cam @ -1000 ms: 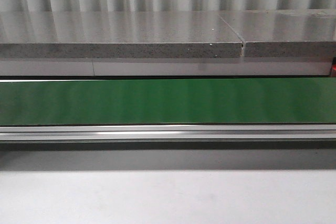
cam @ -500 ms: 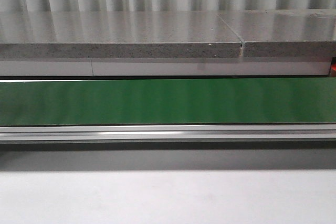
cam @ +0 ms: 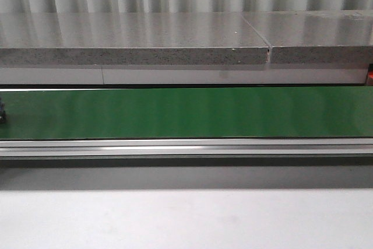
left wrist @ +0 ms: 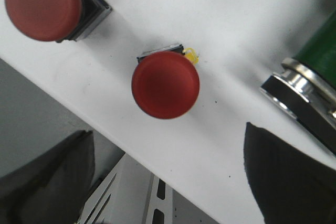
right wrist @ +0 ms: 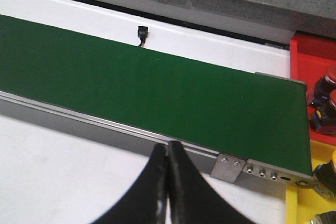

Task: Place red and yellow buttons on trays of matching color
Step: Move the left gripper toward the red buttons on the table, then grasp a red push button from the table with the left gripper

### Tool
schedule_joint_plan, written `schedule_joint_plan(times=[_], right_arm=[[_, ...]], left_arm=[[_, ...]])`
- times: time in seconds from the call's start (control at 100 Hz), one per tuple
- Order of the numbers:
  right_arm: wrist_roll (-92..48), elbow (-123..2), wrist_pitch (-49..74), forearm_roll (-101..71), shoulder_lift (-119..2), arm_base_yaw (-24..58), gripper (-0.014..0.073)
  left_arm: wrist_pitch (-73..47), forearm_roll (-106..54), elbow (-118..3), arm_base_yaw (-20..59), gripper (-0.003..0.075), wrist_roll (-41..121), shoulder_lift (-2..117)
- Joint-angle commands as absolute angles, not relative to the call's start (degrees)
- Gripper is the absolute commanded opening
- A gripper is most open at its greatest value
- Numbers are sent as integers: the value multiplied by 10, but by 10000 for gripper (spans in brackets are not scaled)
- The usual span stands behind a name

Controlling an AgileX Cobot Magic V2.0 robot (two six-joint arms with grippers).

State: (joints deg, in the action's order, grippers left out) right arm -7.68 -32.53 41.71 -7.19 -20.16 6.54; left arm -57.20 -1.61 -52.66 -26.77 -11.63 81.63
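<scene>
Two red buttons on white table surface [left wrist: 236, 35] under left wrist camera: nearer red button [left wrist: 165, 84] at centre frame, cap up, small yellow tab at its base; second red button [left wrist: 43, 4] upper left, tilted on its grey body. Left gripper [left wrist: 168, 182] spread wide, holding nothing, dark fingers [left wrist: 283, 177] at lower left and lower right corners; centre button sits just above the gap between them, roughly in line. Left arm clearly the nearer one. Conveyor roller end [left wrist: 294, 85] and green belt edge at right of same frame.

Right gripper [right wrist: 168, 182] closed tight, tips pressed together, empty, at bottom centre, pointing at green conveyor belt [right wrist: 147, 87]. Red tray [right wrist: 310, 59] and yellow tray [right wrist: 307, 203] at right edge past belt end, red-capped buttons [right wrist: 326, 95] already in the red one.

Front view: belt bare except small dark object [cam: 2, 111] at far left edge, too small to identify.
</scene>
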Motion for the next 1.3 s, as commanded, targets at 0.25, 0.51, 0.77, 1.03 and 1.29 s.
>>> schedule_joint_plan(times=[0.25, 0.51, 0.77, 1.03, 1.29], right_arm=[[-80, -340, 379, -70, -205, 65, -67], [-80, -340, 379, -70, -205, 65, -67], [-80, -340, 379, -70, -205, 65, -67], [-80, -340, 379, -70, -205, 65, -67], [-80, -340, 379, -70, -205, 65, -67]], left_arm=[[-508, -26, -538, -278, 554, -113, 883], [-465, -32, -538, -278, 480, -113, 927], [-440, -33, -538, -278, 153, -111, 926], [-454, -33, -541, -278, 95, -71, 880], [-534, -33, -622, -275, 95, -19, 809]])
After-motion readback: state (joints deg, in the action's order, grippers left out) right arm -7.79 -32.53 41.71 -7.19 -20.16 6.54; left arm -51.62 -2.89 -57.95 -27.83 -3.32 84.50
